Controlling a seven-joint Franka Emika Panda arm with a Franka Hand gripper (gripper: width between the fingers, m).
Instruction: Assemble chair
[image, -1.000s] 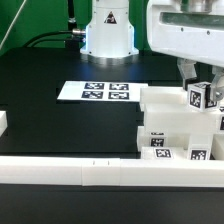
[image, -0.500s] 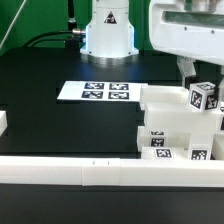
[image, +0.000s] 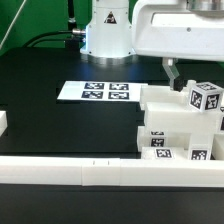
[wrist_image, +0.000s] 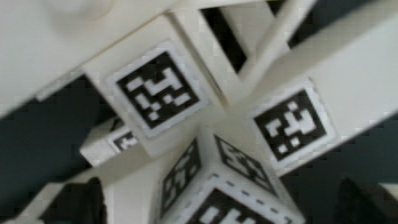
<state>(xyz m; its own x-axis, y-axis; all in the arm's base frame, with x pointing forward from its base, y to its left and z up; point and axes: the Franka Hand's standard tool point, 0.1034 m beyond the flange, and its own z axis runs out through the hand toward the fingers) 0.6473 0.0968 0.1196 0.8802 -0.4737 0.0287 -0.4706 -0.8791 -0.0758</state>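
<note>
The partly built chair (image: 172, 128) is a stack of white blocky parts with square tags at the exterior view's right. A short post (image: 206, 100) with tags on its faces stands on top of it. My gripper (image: 196, 72) is open just above the post, and one finger (image: 170, 72) shows to its left. In the wrist view the post (wrist_image: 222, 180) sits between my spread dark fingers (wrist_image: 63, 202), with a gap on each side. Tagged frame bars (wrist_image: 160, 85) lie beyond it.
The marker board (image: 95, 91) lies flat on the black table mid-left. A long white border rail (image: 70, 170) runs along the front edge. A small white block (image: 3, 122) sits at the left edge. The robot base (image: 108, 35) stands at the back.
My gripper has opened around the post. The post stays standing on the chair stack.
</note>
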